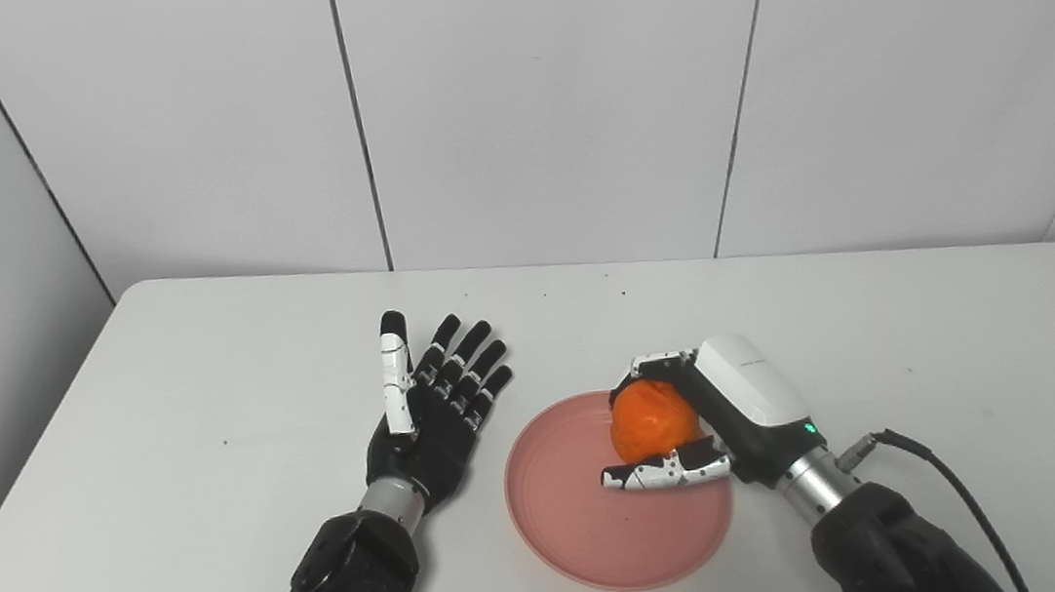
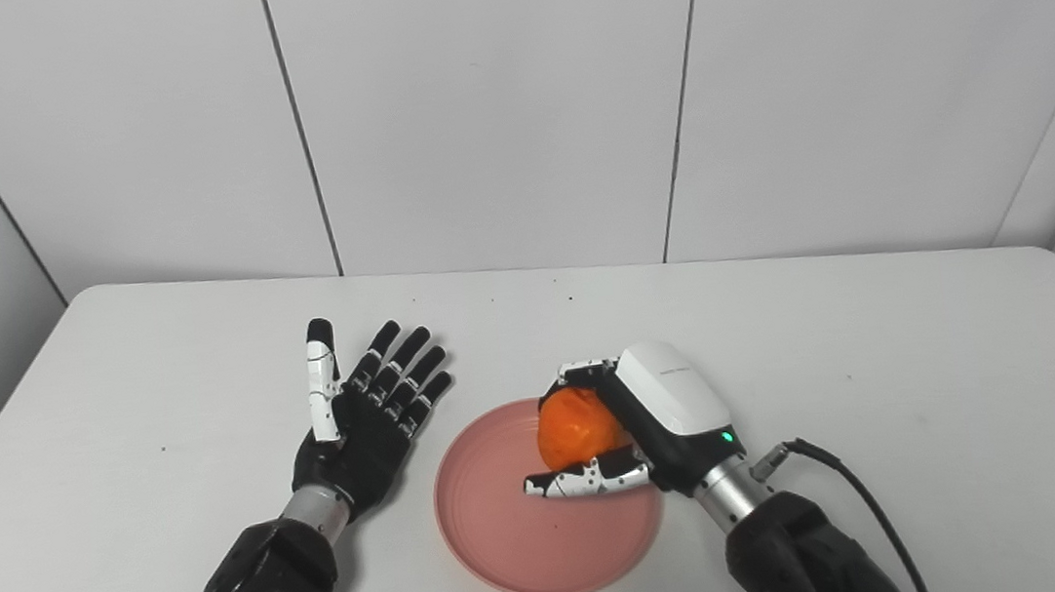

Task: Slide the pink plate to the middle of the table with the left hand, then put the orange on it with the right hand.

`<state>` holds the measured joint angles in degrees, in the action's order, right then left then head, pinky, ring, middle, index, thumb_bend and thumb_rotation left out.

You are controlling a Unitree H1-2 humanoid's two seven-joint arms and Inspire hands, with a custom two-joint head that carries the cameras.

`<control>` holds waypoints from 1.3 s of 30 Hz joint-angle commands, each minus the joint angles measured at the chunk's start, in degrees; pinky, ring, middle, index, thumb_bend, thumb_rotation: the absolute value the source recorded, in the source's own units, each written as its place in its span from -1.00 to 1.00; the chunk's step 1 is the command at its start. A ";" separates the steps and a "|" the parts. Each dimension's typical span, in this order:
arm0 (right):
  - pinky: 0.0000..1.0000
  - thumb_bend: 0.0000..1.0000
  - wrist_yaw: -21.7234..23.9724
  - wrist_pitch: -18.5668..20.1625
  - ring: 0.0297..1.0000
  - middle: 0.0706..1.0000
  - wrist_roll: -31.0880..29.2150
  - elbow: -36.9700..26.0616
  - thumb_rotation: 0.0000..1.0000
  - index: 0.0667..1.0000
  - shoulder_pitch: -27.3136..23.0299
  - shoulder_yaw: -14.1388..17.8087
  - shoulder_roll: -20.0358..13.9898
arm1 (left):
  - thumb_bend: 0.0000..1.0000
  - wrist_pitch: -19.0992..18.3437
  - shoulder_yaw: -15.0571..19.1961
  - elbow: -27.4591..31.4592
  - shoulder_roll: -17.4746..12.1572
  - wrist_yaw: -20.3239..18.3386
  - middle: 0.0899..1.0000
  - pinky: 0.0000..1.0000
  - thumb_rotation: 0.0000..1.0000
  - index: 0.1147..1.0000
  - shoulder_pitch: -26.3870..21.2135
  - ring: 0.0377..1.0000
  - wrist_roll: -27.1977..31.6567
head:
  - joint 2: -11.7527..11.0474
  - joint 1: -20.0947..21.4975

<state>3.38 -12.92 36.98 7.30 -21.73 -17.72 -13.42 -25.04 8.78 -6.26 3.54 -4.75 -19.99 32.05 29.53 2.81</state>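
Resting just left of the pink plate [image 1: 602, 533], the left hand [image 1: 432, 414] lies palm up on the white table [image 1: 159, 423], its fingers [image 1: 471, 361] spread wide and pointing toward the far wall, with nothing in it. The thumb stands apart on the hand's left side. A narrow strip of bare tabletop shows between this hand's wrist and the plate's near-left rim, so the two are close but not touching.

The plate sits flat near the middle of the table, a little toward the front edge. Over its far right part is the orange [image 1: 650, 420], wrapped by the right hand [image 1: 697, 415]: fingers curl over the fruit's far side and the thumb crosses beneath its near side, so the hand is closed around it. The orange lies within the plate's outline, toward the far rim, but I cannot tell whether its underside touches the plate or is held just above it.

The right hand's white back faces up, and its forearm comes in from the bottom right, with a black cable [image 1: 949, 477] trailing off beside the wrist.
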 commanded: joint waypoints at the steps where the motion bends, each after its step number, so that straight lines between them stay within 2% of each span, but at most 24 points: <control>1: -0.55 0.00 -1.34 -2.39 -0.50 -0.42 -0.19 -0.80 -0.11 -0.26 -1.24 0.24 -0.61 | 0.46 -1.68 -0.36 0.18 -0.05 0.94 0.85 0.90 0.79 1.00 -0.05 0.85 -0.53 | -0.02 -0.12; 5: -0.55 0.01 -1.70 -3.08 -0.49 -0.41 -0.18 0.20 -0.18 -0.25 -1.11 -0.05 -0.84 | 0.46 -1.68 -0.30 -0.12 0.09 1.17 0.84 0.89 0.77 1.00 -0.21 0.85 -0.48 | -0.03 -0.23; 13: -0.53 0.02 -1.56 -4.96 -0.47 -0.39 -1.17 2.59 -0.17 -0.25 -1.18 -0.49 -0.97 | 0.49 -1.41 -0.56 -0.96 0.17 1.01 0.83 0.87 0.79 1.00 -0.58 0.83 -1.15 | -0.23 -0.51; 19: -0.57 0.09 -1.36 -5.47 -0.52 -0.44 -1.61 3.10 -0.20 -0.33 -0.97 -0.45 -0.82 | 0.50 -1.24 -0.66 -1.16 0.22 0.79 0.84 0.90 0.77 1.00 -0.59 0.84 -1.16 | -0.40 -0.61; 25: -0.60 0.15 -1.02 -5.22 -0.55 -0.46 -1.85 2.84 -0.15 -0.35 -0.73 -0.39 -0.98 | 0.49 -0.99 -0.84 -1.35 0.28 0.35 0.87 0.91 0.79 1.00 -0.56 0.86 -1.15 | -0.44 -1.22; 30: -0.58 0.33 -1.57 -5.30 -0.51 -0.38 -3.01 2.36 0.03 -0.15 -0.03 0.41 -0.79 | 0.48 -0.57 -0.88 -1.66 0.52 0.43 0.86 0.90 0.75 1.00 -0.61 0.86 -1.32 | -0.48 -1.28; 32: -0.55 0.46 -2.34 -6.29 -0.47 -0.26 -3.14 2.41 0.17 0.02 0.13 0.58 -0.85 | 0.50 -0.45 -1.07 -1.83 0.43 0.28 0.85 0.90 0.77 1.00 -0.67 0.85 -1.51 | -0.50 -1.34; 34: -0.39 0.59 -3.20 -7.52 -0.28 -0.10 -2.97 2.92 0.28 0.18 0.10 0.63 -0.96 | 0.51 -0.42 -1.14 -2.02 0.37 0.08 0.86 0.90 0.78 1.00 -0.71 0.85 -1.49 | -0.52 -1.34; 36: -0.09 0.68 -3.87 -8.45 -0.01 0.07 -2.52 3.61 0.37 0.26 -0.07 0.45 -1.20 | 0.52 -0.53 -1.19 -2.11 0.30 0.01 0.86 0.90 0.78 1.00 -0.76 0.85 -1.51 | -0.54 -1.24; 39: 0.08 0.74 -4.21 -8.88 0.17 0.21 -2.03 3.98 0.44 0.31 -0.13 0.32 -1.37 | 0.51 -0.52 -1.36 -2.02 0.19 -0.27 0.87 0.91 0.79 1.00 -0.72 0.86 -1.55 | -0.63 -1.24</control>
<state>1.01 -19.19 34.92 11.86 -20.29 -17.88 -14.22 -25.00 7.89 -7.17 3.75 -5.12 -20.46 31.75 28.92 1.67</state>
